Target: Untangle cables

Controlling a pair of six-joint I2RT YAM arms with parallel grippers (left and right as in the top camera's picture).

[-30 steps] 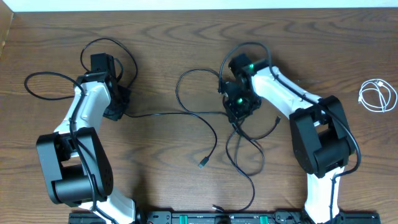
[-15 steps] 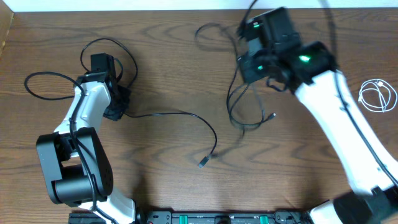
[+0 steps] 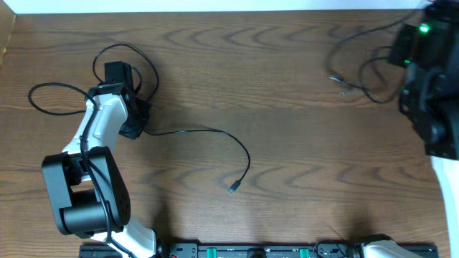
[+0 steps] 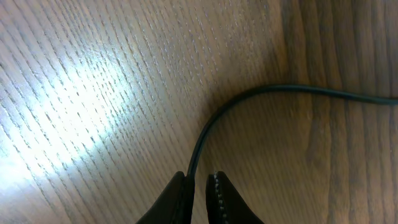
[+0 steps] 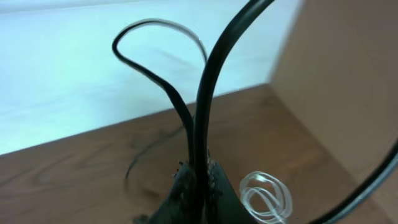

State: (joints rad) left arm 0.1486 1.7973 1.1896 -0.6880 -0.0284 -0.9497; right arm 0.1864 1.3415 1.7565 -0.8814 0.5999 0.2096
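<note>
Untangling looks nearly done
Left hand (image 4: 199, 182) hovers over the lying cable (image 3: 215, 130) on the table (image 3: 287, 179); right hand (image 5: 196, 173) clamps the lifted cable (image 5: 208, 81).

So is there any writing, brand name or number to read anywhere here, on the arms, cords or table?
No readable text in any view.
Left arm: plain white and black shells, no label.
Right arm: a green light, no letters.
Black cable, lifted black cable, white cable, table: no print.
Base rail: any marks too small to read.
</note>
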